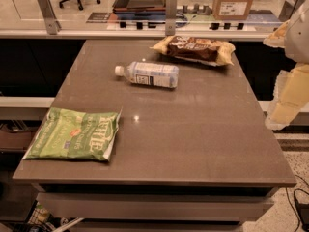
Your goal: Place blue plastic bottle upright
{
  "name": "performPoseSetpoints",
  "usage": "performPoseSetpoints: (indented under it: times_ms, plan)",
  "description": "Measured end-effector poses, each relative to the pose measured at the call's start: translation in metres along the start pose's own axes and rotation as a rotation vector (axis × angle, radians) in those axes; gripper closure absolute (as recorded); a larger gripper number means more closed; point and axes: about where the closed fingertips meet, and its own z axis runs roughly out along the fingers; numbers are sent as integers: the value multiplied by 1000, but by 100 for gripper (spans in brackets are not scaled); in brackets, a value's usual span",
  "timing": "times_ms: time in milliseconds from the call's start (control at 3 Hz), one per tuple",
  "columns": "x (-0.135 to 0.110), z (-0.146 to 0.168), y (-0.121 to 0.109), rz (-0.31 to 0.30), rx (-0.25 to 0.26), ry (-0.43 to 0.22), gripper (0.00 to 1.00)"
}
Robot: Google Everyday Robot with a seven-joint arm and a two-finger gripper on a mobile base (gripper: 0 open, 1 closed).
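Beyond table (193,144) right edge: end effector (286,100) hangs; on table: blue plastic bottle (152,74) lying.

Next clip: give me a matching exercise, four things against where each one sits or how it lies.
Things:
1. blue plastic bottle
2. green snack bag
3. brown snack bag
4. tool

Places:
A. beyond the right edge of the table
B. flat at the far edge
C. lying on its side, far-middle, cap pointing left
D. flat at the near left corner

Pairs: 1-C, 2-D, 3-B, 4-A
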Motion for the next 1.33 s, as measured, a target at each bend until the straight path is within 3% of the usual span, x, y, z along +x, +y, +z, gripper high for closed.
performPoseSetpoints:
  times_ms: [333, 1000, 1333]
  plan:
    - [-1, -1, -1, 0, 4, -2, 0]
    - [-32, -5, -32, 23, 50, -91, 0]
    - [-50, 1, -51, 26, 38, -84, 0]
